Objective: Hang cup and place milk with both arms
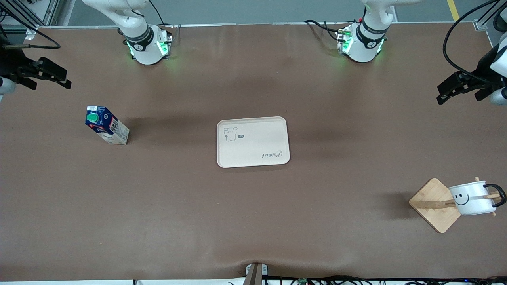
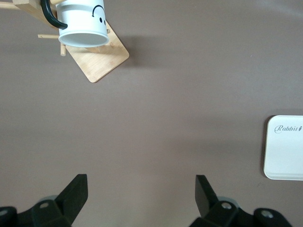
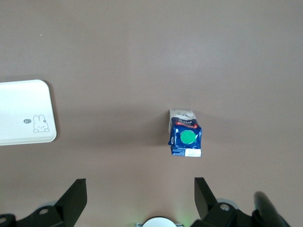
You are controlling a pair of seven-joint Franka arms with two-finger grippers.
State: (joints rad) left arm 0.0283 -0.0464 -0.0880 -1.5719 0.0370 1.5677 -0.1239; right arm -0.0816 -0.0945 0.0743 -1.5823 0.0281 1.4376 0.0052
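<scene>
The white cup with a smiley face hangs by its black handle on a peg of a wooden rack, near the front camera at the left arm's end. It also shows in the left wrist view. The dark-blue milk carton with a green cap stands on the table at the right arm's end, and shows in the right wrist view. My left gripper is open and empty, high over the table's edge. My right gripper is open and empty, high over the other end.
A cream tray with a rabbit drawing lies at the table's middle, bare. It shows in both wrist views. The two arm bases stand at the table's robot edge. Cables run along the front edge.
</scene>
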